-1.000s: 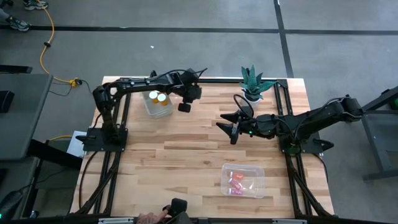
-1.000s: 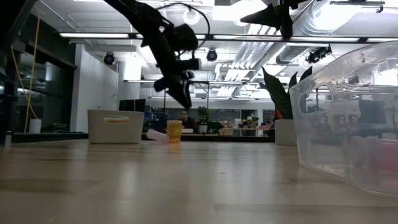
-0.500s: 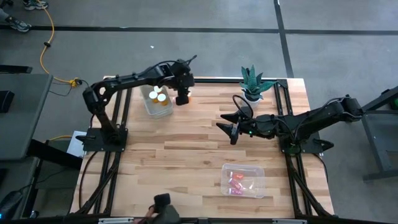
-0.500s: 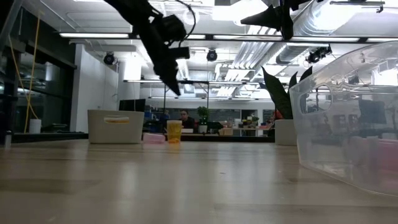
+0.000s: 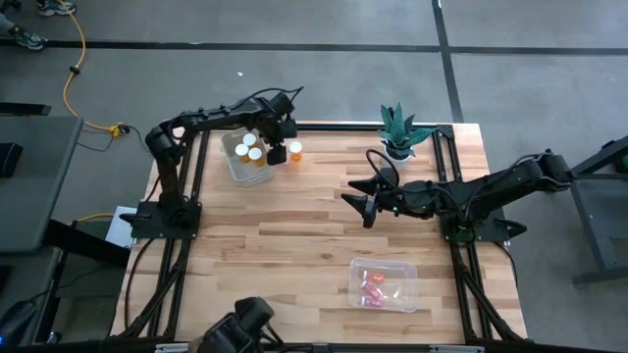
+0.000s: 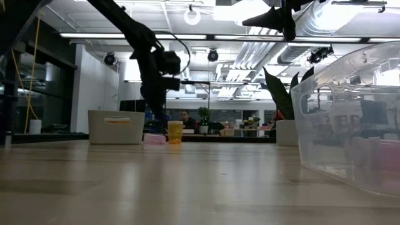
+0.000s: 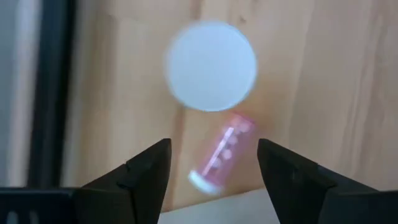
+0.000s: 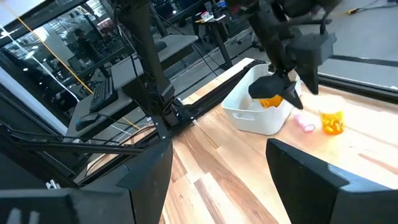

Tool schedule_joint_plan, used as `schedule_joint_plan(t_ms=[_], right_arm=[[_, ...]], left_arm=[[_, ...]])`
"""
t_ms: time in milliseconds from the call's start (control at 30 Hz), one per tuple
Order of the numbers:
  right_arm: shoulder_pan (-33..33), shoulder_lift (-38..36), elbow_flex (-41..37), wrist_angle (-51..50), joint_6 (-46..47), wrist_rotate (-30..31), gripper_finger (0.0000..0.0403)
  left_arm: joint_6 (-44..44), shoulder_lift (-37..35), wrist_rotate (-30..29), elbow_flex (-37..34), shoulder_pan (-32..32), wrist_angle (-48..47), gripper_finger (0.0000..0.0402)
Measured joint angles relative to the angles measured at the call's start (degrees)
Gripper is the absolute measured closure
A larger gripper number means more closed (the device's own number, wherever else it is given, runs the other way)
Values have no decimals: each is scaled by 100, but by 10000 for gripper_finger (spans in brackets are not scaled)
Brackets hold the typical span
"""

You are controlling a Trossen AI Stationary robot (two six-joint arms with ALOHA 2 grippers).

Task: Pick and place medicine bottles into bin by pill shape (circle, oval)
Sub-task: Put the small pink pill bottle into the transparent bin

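Broadly, the wooden surface (image 5: 294, 235) carries two tubs, one opaque and one clear. The far-left tub (image 5: 245, 162) holds amber bottles; the near-right tub (image 5: 383, 284) holds reddish-pink ones. Left pincer (image 5: 278, 154), fingers apart and empty, hovers just right of the far tub, directly over two loose bottles: an upright amber bottle (image 5: 294, 149) and a pink bottle (image 7: 222, 152) lying on its side, long axis slanting between the fingers. Right pincer (image 5: 359, 203) waits mid-surface, apart, farther off.
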Motion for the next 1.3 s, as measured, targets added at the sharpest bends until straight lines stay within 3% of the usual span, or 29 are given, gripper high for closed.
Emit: schedule_joint_plan(t_ms=[233, 900, 1300], right_arm=[[0, 0, 0, -38, 86, 0, 151], [-1, 0, 0, -46, 91, 5, 151], [0, 0, 0, -51, 91, 7, 151]], left_arm=[[282, 250, 40, 1, -146, -105, 172], [1032, 675, -985, 5, -545, -276, 173], [1140, 673, -1011, 5, -545, -130, 274]])
